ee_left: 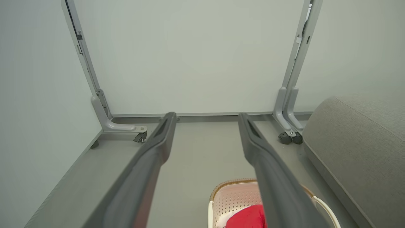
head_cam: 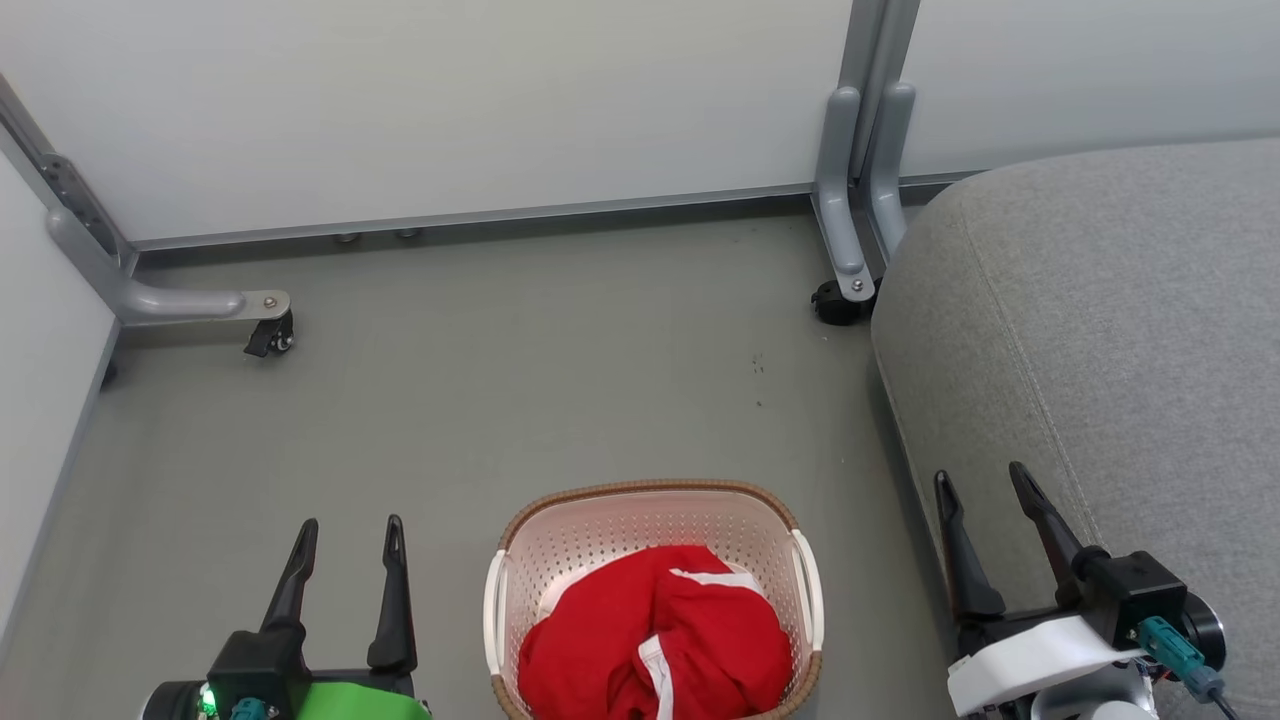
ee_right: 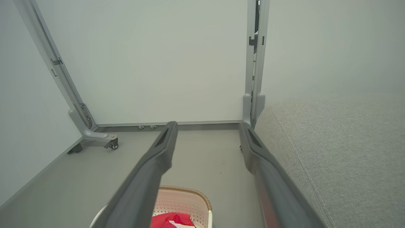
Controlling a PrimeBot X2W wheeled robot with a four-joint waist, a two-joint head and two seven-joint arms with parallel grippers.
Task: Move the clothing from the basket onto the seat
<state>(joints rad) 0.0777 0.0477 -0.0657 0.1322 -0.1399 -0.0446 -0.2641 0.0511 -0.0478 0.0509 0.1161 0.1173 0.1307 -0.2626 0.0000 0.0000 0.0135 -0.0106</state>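
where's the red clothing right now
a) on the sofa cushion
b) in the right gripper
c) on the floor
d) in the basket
d, the red clothing lies bunched inside the basket on the floor, and both the left gripper and the right gripper stand open and empty to either side.

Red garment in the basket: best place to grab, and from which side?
Probably pinch the raised crumpled fold at the middle of the red garment, coming down from above. The walls of the basket ring it, blocking a sideways approach, and the mound offers loose ridges. The open right tool sits nearer the seat.
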